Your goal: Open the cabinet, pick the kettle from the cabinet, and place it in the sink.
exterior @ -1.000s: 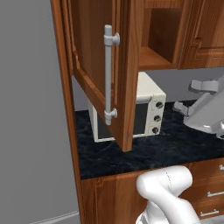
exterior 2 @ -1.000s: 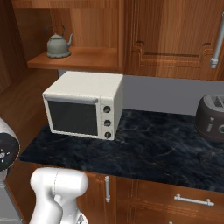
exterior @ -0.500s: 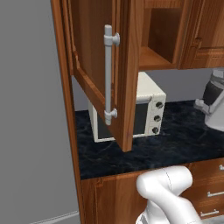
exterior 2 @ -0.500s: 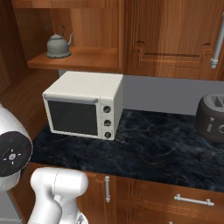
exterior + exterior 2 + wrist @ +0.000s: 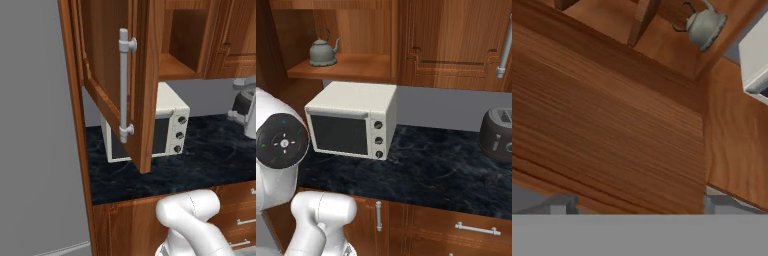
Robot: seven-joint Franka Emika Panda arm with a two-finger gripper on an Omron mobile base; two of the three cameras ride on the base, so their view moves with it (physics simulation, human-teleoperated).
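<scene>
The cabinet (image 5: pixel 112 80) door stands swung wide open, its grey bar handle (image 5: pixel 124 85) facing out, so the opening step looks done and reaching for the kettle looks to be the step in hand. The pincer (image 5: pixel 632 207) has its two tips spread wide apart, holding nothing, facing the wooden door panel with a clear gap between. The kettle (image 5: pixel 321 50) sits upright on the cabinet shelf (image 5: pixel 351 67), ahead of the pincer and up toward its right, well apart from it. Next, the pincer likely needs to turn toward the kettle and advance. Below the shelf, a white toaster oven (image 5: pixel 351 120) rests on the dark surface (image 5: pixel 431 170).
</scene>
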